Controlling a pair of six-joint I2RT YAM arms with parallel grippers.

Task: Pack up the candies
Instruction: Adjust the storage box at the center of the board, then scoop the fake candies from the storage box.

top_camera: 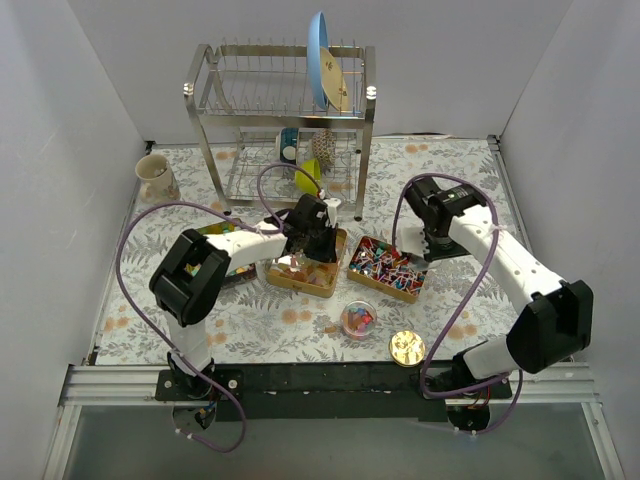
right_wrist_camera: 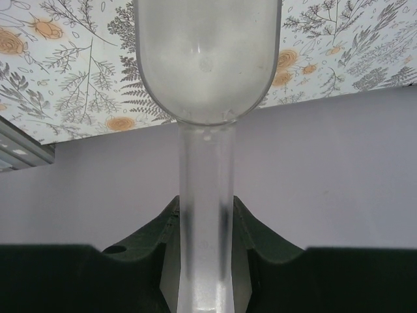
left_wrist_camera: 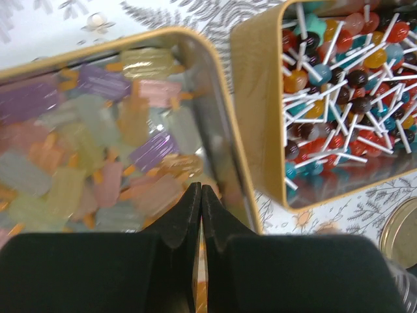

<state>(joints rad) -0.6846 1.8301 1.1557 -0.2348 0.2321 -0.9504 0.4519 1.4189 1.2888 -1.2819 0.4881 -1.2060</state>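
Observation:
Pastel wrapped candies (left_wrist_camera: 98,150) fill a gold tin (top_camera: 300,272), which also shows in the left wrist view (left_wrist_camera: 221,111). My left gripper (left_wrist_camera: 201,189) is shut, with nothing seen between the fingers, and hangs just above this tin's right end; it also shows in the top view (top_camera: 316,240). A second gold tin (top_camera: 388,268) holds lollipops (left_wrist_camera: 345,85). A small clear jar (top_camera: 358,318) holds multicoloured candies. My right gripper (right_wrist_camera: 205,202) is shut on the handle of a clear plastic scoop (right_wrist_camera: 207,59), whose bowl is empty, and is held up by the lollipop tin's right end.
A round gold lid (top_camera: 407,347) lies near the front edge. A steel dish rack (top_camera: 285,110) holds a blue plate (top_camera: 318,58) and a yellow-green bowl (top_camera: 308,175). A mug (top_camera: 155,175) stands at the back left. Another tin (top_camera: 213,250) lies under the left arm.

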